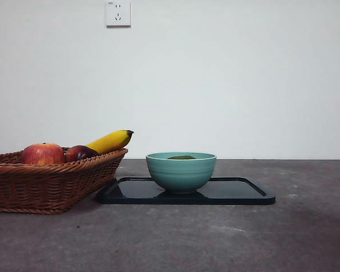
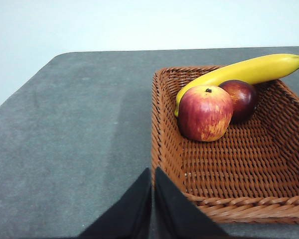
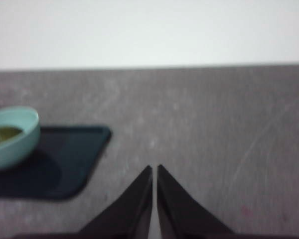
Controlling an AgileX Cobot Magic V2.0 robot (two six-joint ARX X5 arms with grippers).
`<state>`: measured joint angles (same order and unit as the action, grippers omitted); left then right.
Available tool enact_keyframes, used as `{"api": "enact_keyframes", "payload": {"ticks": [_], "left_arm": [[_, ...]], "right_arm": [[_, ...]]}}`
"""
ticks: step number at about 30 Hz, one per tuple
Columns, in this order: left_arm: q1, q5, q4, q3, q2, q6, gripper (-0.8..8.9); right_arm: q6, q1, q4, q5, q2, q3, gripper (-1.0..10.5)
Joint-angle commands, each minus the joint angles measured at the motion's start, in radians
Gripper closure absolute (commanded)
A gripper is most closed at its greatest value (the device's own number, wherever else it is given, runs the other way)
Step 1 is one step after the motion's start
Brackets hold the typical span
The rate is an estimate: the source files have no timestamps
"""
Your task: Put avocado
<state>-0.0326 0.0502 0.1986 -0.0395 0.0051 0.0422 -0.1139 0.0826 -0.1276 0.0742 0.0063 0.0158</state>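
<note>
The avocado (image 1: 181,157) is dark green and lies inside a teal bowl (image 1: 181,171); only its top shows above the rim. The bowl stands on a black tray (image 1: 238,192). In the right wrist view the avocado (image 3: 2,134) shows in the bowl (image 3: 12,142) on the tray (image 3: 65,159). My left gripper (image 2: 153,172) is shut and empty, above the table beside the wicker basket (image 2: 229,174). My right gripper (image 3: 154,168) is shut and empty, over bare table to the side of the tray. Neither arm shows in the front view.
The wicker basket (image 1: 45,181) stands left of the tray and holds a red apple (image 1: 42,154), a dark red plum-like fruit (image 1: 79,152) and a banana (image 1: 110,140). A wall socket (image 1: 118,13) is on the back wall.
</note>
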Motion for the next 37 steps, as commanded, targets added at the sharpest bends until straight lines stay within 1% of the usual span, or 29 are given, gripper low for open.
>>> {"api": "enact_keyframes", "payload": {"ticks": [1, 9, 37], "left_arm": [[-0.003, -0.002, 0.011, 0.020, -0.002, -0.002, 8.05], [-0.003, -0.002, 0.011, 0.020, -0.002, -0.002, 8.05], [-0.003, -0.002, 0.011, 0.020, -0.002, -0.002, 8.05]], "right_arm": [[-0.017, -0.001, -0.053, -0.005, -0.003, -0.005, 9.4], [-0.017, 0.000, -0.029, -0.004, -0.003, -0.005, 9.4], [-0.017, 0.000, -0.030, -0.003, -0.003, -0.005, 9.4]]}}
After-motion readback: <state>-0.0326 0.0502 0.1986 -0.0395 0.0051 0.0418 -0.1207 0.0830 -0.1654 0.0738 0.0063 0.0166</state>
